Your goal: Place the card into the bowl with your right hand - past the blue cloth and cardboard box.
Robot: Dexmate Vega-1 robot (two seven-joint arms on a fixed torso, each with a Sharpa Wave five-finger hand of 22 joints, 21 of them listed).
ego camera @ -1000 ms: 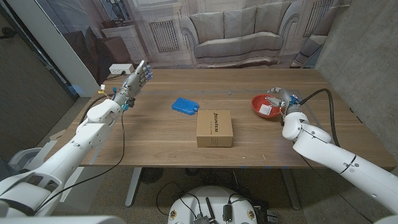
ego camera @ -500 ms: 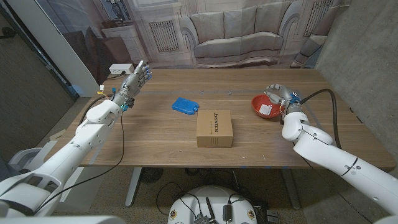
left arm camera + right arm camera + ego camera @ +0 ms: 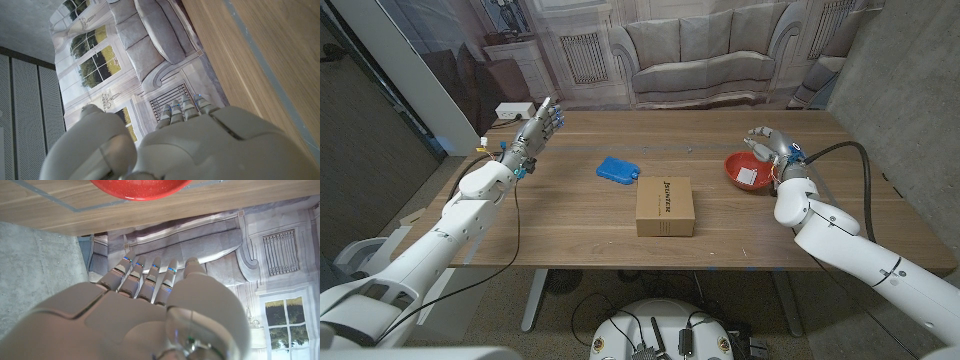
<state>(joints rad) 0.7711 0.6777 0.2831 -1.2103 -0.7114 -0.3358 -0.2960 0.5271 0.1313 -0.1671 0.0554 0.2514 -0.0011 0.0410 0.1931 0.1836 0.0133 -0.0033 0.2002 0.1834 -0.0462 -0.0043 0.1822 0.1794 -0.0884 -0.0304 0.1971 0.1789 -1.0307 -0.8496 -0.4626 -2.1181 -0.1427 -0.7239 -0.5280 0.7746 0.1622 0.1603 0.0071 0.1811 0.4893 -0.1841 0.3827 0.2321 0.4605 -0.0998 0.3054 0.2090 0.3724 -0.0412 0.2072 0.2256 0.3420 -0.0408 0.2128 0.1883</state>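
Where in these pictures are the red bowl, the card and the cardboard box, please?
red bowl (image 3: 733, 161): head view, on its left rim.
card (image 3: 747, 178): head view, on the white face lying inside the bowl.
cardboard box (image 3: 665, 205): head view, on its top face.

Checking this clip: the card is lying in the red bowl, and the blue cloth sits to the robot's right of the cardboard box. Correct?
Not quite. In the head view the white card does lie in the red bowl, but the blue cloth sits to the robot's left of the brown cardboard box and farther back, not to its right.
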